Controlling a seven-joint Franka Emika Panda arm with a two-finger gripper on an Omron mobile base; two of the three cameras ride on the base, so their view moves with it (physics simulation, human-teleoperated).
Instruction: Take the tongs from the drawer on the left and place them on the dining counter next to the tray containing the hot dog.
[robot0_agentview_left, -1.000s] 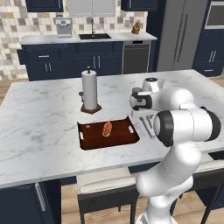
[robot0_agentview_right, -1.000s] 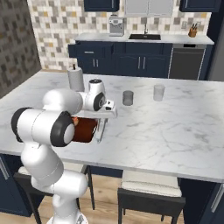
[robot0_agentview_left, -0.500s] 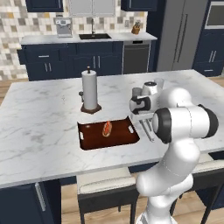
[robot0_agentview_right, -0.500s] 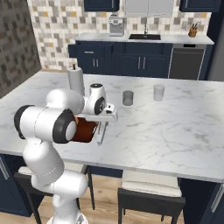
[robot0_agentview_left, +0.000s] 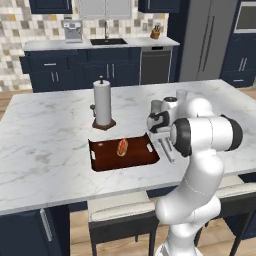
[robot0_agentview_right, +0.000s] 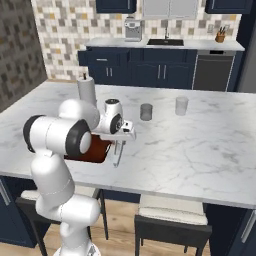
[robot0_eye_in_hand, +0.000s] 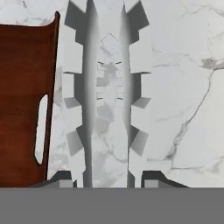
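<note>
You are at the placing step: the tool (robot0_eye_in_hand: 107, 177) grips the tongs (robot0_eye_in_hand: 105, 87) by their arms just above the surface (robot0_agentview_left: 45, 145), right beside the tray (robot0_agentview_left: 107, 160) with the hot dog (robot0_agentview_left: 122, 147), so next lower gently and let go.

White arm folded forward at the elbow, wrist bent down, gripper (robot0_eye_in_hand: 105, 177) pointing straight down, dark fingertips (robot0_eye_in_hand: 151, 179) part-spread and pressed against the outer sides of tongs (robot0_eye_in_hand: 105, 96).
</note>
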